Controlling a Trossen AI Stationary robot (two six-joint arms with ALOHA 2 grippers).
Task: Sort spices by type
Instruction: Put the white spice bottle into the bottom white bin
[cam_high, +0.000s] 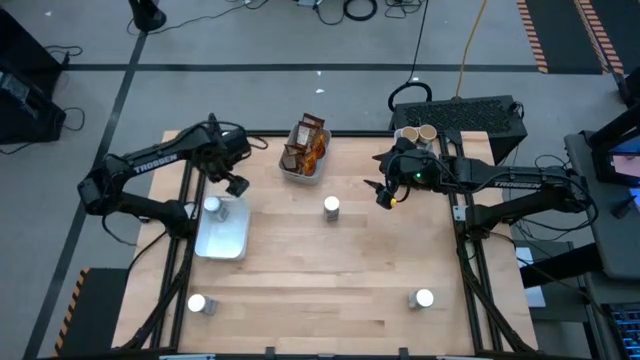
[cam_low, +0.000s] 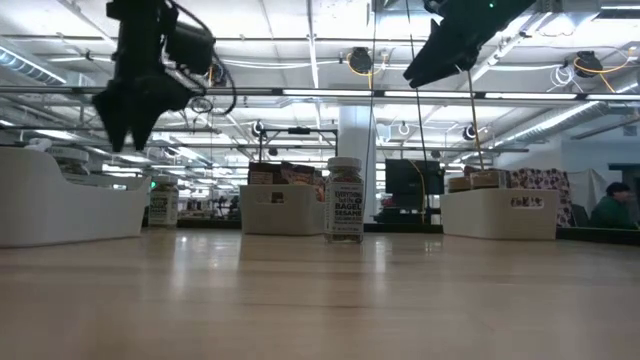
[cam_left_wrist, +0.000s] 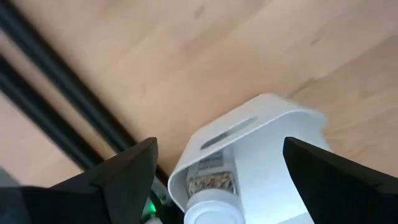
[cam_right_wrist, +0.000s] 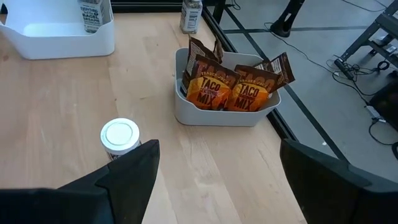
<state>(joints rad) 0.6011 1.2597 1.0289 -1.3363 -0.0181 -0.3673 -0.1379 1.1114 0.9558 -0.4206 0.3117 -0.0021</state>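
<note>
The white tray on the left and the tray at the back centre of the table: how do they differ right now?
The left white tray holds one white-capped jar, standing at one end, and is otherwise bare; the back-centre tray is packed with upright taco mix packets. The left tray looks longer; the back-centre tray looks smaller. The left gripper, open, hangs above the left tray; the right gripper, also open, hangs to one side of the back-centre tray. Both trays are pale with rounded corners.

Both arms matte black, white TROSSEN lettering on the links. Black cables loop along the left arm (cam_high: 150, 170). Right arm (cam_high: 500, 185) carries a small green light near the wrist.
</note>
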